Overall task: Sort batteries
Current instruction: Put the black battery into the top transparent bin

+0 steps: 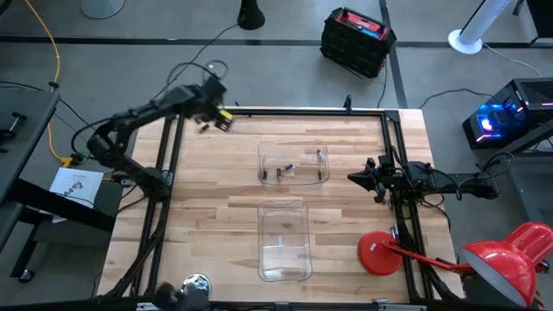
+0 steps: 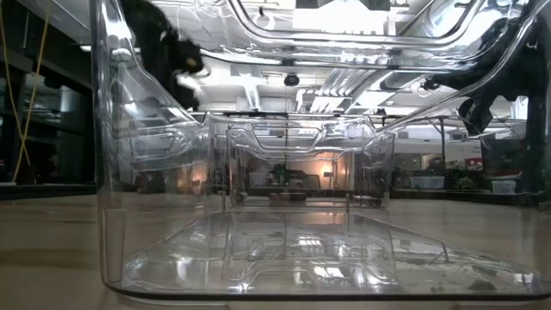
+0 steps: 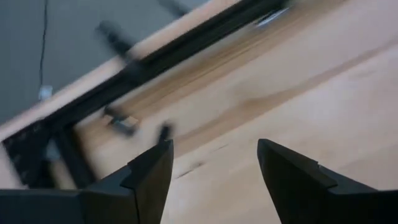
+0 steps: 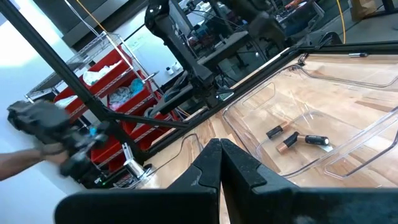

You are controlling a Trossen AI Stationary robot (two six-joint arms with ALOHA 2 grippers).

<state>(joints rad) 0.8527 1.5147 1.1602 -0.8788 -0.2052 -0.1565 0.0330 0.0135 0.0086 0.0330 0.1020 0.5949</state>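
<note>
Batteries [image 3: 124, 123] on table beyond parted left jaws, untouched

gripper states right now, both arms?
Left gripper: open, holding nothing, over the table's far-left corner.
Right gripper: shut, holding nothing, at the table's right edge.

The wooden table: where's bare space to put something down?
Bare wood lies along the table's left side, beside the two clear bins, and in the strip between the far bin and near bin. It's crowded at the right edge, with the right gripper and red lamp base.
</note>
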